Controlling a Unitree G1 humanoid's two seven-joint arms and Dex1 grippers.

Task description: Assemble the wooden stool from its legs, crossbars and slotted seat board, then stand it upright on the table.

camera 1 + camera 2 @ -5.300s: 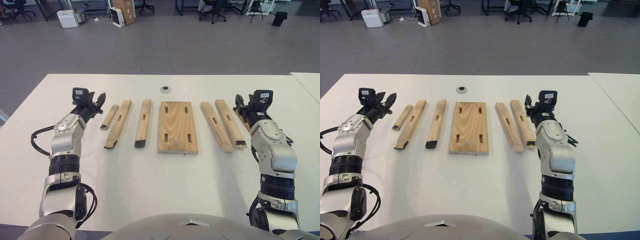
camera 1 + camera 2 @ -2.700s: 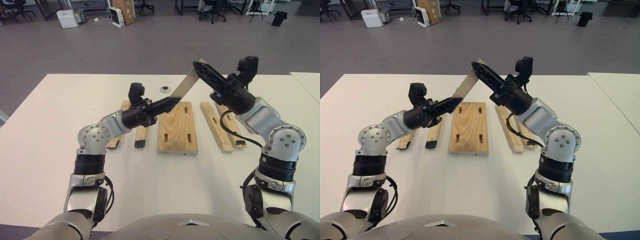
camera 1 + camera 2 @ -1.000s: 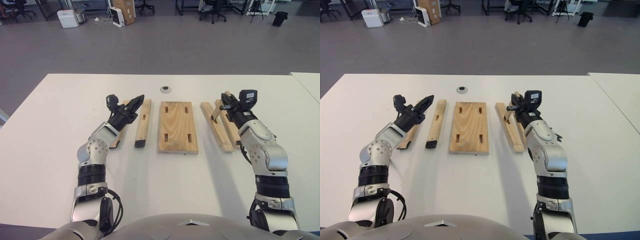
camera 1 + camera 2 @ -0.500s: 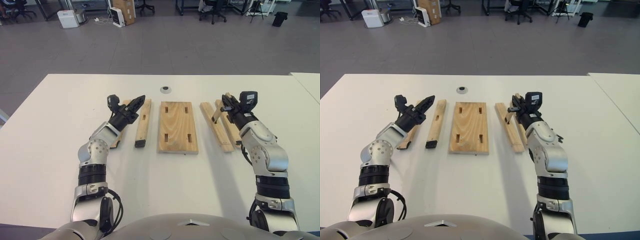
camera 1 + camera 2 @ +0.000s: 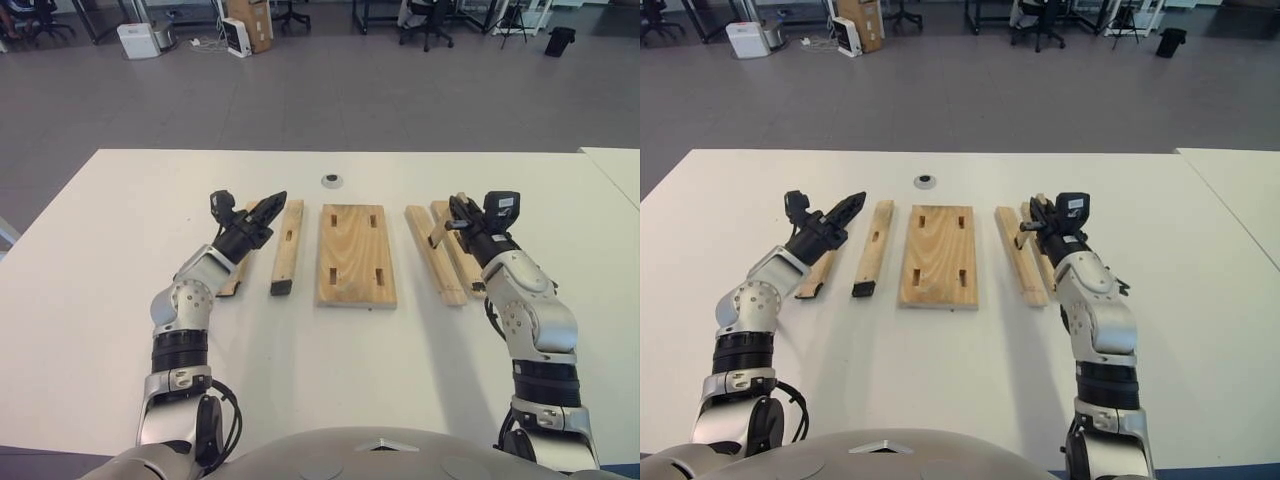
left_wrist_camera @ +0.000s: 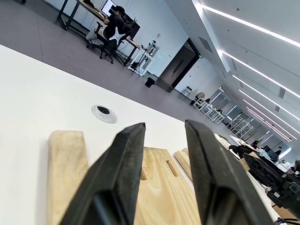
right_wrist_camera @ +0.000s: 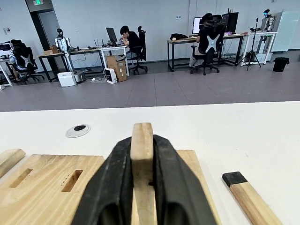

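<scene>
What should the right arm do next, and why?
Probably bring the crossbar toward the left gripper: the right gripper is shut on it, the seat board and legs lie flat and unjoined, and the left gripper is open and empty.

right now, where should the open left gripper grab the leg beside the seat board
Likely across its narrow width near the slotted middle, from above: the leg lies flat, long and thin, with bare table along both long sides for the fingers of the left gripper.
</scene>
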